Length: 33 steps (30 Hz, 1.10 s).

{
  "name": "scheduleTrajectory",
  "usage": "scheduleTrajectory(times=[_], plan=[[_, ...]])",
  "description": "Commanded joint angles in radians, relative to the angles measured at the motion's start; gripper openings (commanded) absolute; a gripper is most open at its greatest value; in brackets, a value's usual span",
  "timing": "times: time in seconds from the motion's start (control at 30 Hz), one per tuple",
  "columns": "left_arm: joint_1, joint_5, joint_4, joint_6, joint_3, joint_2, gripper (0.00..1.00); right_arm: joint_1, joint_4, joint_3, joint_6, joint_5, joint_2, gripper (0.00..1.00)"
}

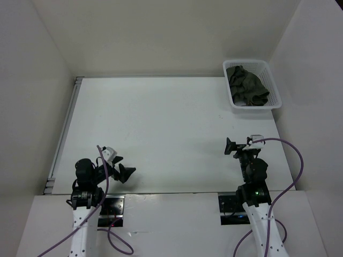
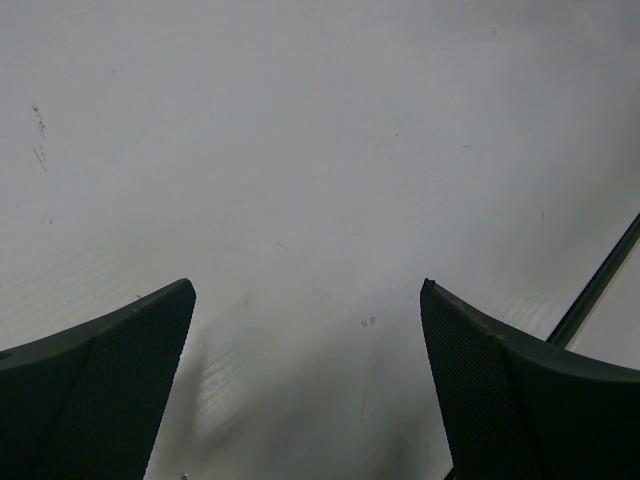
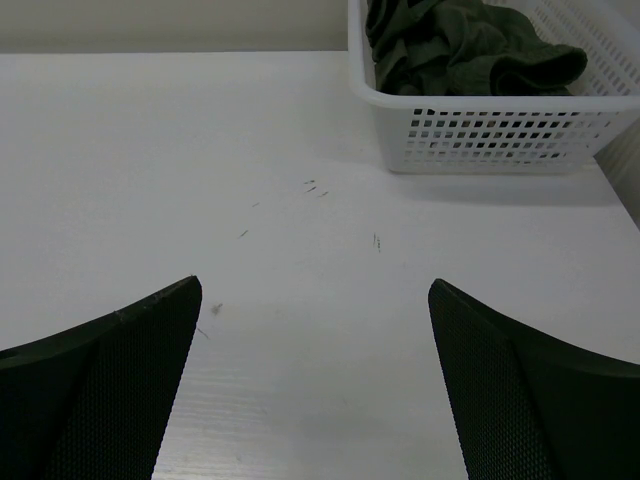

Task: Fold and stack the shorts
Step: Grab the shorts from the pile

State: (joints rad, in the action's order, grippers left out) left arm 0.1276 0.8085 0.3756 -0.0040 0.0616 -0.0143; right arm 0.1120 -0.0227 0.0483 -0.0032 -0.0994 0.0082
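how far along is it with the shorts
Nothing looks done: the shorts lie crumpled in the white basket at the far right. Nothing is in hand: the left gripper and right gripper are open and empty. Left to do: take them out, fold, stack.

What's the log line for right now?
shorts: bunched in basket, far right | left gripper: open, empty | right gripper: open, empty | folding: not started

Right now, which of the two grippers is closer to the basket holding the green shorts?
The right gripper. The white lattice basket with the olive shorts sits in the far right corner ahead of it; the left gripper faces only bare table.
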Motion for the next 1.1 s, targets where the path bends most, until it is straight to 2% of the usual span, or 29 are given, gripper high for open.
scheduleTrajectory(times=[0.0,0.17,0.27,0.37,0.43,0.47,0.53,0.63,0.8,0.87,0.9,0.93,0.97,1.0,1.07], plan=[[0.003,0.046,0.005,0.004,0.023,0.014,1.00,0.008,0.027,-0.045,0.014,-0.019,-0.014,0.98],[0.003,0.064,-0.004,0.004,0.023,0.014,1.00,0.008,0.027,-0.045,0.014,-0.019,-0.014,0.98],[0.003,0.057,-0.024,0.004,0.032,0.014,1.00,0.008,0.039,-0.045,0.072,-0.130,-0.014,0.98],[0.003,-0.138,-0.305,0.004,0.041,0.014,1.00,0.008,0.040,-0.045,0.049,-0.068,-0.014,0.98],[0.003,-0.324,-0.380,0.004,0.029,0.014,1.00,0.008,0.029,-0.045,0.005,-0.019,-0.014,0.98],[0.003,-0.365,-0.398,0.004,0.029,0.014,1.00,0.008,0.029,-0.045,0.005,-0.019,-0.014,0.98],[0.003,-0.384,-0.399,0.004,0.029,0.014,1.00,0.008,0.029,-0.045,0.049,-0.095,-0.014,0.98],[0.003,-0.362,-0.392,0.004,0.040,0.014,1.00,0.008,0.039,-0.045,0.046,-0.063,-0.014,0.98],[0.012,-0.538,-0.500,0.004,0.029,0.014,1.00,0.008,0.321,-0.045,0.040,-0.010,-0.014,0.98],[0.024,-0.502,-0.500,0.004,0.029,0.014,1.00,0.008,0.377,-0.032,0.128,0.038,-0.014,0.98],[0.024,-0.473,-0.500,0.004,0.029,0.014,1.00,0.008,0.344,0.002,0.237,0.073,-0.014,0.98],[0.024,-0.442,-0.500,0.004,0.029,0.014,1.00,0.008,0.311,0.021,0.280,0.183,-0.014,0.98],[0.024,-0.383,-0.500,0.004,0.038,0.014,1.00,0.008,0.276,0.044,0.331,0.229,-0.014,0.98],[0.024,-0.361,-0.500,0.004,0.047,0.014,1.00,0.008,0.156,0.105,0.429,0.269,-0.014,0.98],[0.024,-0.312,-0.500,0.004,0.058,0.014,1.00,0.008,0.028,0.177,0.515,0.311,-0.014,0.98]])
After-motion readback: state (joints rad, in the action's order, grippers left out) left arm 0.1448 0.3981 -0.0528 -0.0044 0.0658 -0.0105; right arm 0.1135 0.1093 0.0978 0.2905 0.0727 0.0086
